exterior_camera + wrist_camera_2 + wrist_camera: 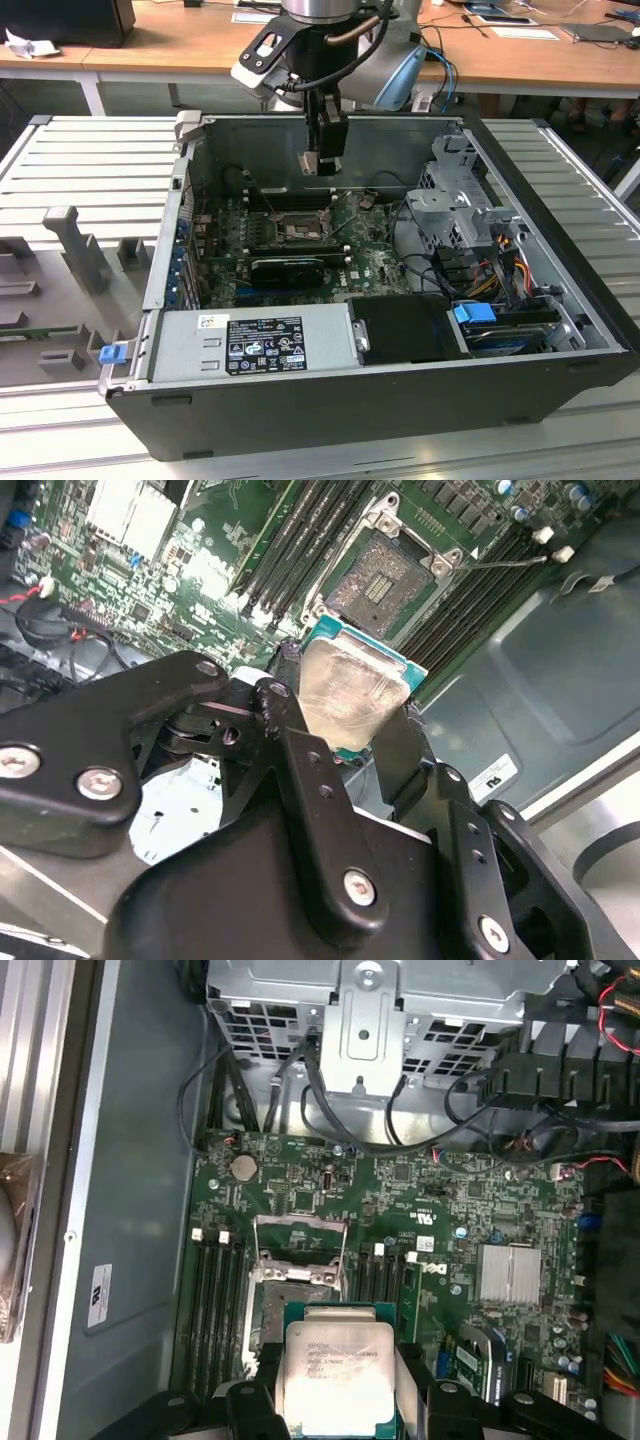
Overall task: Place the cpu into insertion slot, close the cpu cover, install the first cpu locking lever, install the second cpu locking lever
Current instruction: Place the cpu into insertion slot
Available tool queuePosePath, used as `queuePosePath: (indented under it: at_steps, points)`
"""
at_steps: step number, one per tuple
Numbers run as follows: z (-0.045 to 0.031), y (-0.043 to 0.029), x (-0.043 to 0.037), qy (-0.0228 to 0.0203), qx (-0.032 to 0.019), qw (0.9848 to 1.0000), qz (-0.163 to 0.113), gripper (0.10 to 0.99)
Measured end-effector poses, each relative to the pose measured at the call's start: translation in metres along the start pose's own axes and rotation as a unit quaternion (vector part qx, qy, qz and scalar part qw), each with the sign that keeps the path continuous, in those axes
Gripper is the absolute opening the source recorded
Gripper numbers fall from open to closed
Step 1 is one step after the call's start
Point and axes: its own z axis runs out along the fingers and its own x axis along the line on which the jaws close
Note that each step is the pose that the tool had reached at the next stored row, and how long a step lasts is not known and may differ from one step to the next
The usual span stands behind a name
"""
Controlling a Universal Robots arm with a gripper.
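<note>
My gripper [320, 165] hangs inside the open computer case, above the green board, shut on the cpu [308, 163]. In both wrist views the cpu [350, 690] [335, 1370] is a pale silver square on a green base, pinched by its edges between the black fingers [288, 720]. The insertion slot [298, 232] [385, 575] [272, 1300] lies below it, apart from the chip, with its contact field bare. The cpu cover [297, 1245] is a dull metal frame standing open at the slot's far edge. A thin lever rod [500, 562] sticks out beside the slot.
Black memory slots [210, 1300] flank the socket. A long black card [287, 268] lies in front of it, with the grey power supply [255, 345] at the case front. A metal drive cage [460, 200] and cables sit on the exterior view's right. A finned heat sink [508, 1272] is nearby.
</note>
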Motion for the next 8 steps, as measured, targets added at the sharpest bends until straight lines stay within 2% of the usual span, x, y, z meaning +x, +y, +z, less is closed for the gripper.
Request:
queuePosePath:
  at_steps: [4, 8]
  points:
    - [0.0021, -0.0002, 0.0000, -0.0011, -0.0002, 0.9999, 0.013, 0.529]
    - [0.0057, -0.0005, -0.0001, -0.0012, -0.0003, 0.9999, 0.015, 0.529]
